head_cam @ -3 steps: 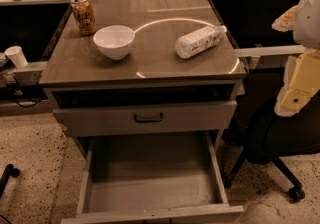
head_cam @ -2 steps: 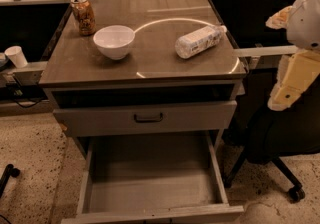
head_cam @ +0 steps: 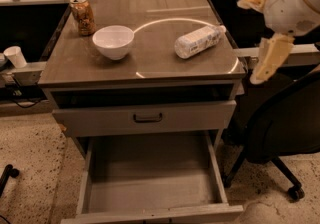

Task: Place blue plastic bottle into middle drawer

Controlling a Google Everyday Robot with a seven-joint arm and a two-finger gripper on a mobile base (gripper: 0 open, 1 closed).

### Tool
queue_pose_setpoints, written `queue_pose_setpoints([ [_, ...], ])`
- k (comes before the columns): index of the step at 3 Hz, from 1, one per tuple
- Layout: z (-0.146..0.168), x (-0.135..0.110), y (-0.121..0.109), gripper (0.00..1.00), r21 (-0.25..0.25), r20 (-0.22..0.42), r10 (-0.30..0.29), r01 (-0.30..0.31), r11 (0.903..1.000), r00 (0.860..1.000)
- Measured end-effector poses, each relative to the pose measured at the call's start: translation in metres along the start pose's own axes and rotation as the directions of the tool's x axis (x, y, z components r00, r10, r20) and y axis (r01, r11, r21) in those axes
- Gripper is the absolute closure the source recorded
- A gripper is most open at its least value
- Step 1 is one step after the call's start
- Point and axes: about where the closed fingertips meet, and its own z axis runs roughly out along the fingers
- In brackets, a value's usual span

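Judging as light, thin-walled and roll-prone the small clear bluish plastic bottle (head_cam: 198, 41), lying sideways; best pinched gently across labelled middle. Cream two-finger gripper (head_cam: 252, 38) well apart from bottle, spread, empty.

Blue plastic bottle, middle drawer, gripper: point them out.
blue plastic bottle (head_cam: 197, 41), camera view, label mid-body.
middle drawer (head_cam: 150, 190), camera view, bare floor.
gripper (head_cam: 265, 65), camera view, pale tip, right of the cabinet (head_cam: 145, 115).
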Motion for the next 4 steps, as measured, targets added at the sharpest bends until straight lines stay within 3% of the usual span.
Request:
queue_pose_setpoints([
  [1, 0.002, -0.003, -0.004, 0.00, 0.007, 0.021, -0.083, 0.083, 0.9965, 0.996],
  [2, 0.004, -0.005, -0.005, 0.00, -0.001, 0.026, -0.089, 0.089, 0.9960, 0.996],
  [3, 0.034, -0.019, -0.018, 0.00, -0.069, 0.043, -0.216, 0.218, 0.9734, 0.976],
  [4, 0.092, -0.038, -0.036, 0.00, -0.171, 0.025, -0.415, 0.413, 0.8943, 0.909],
])
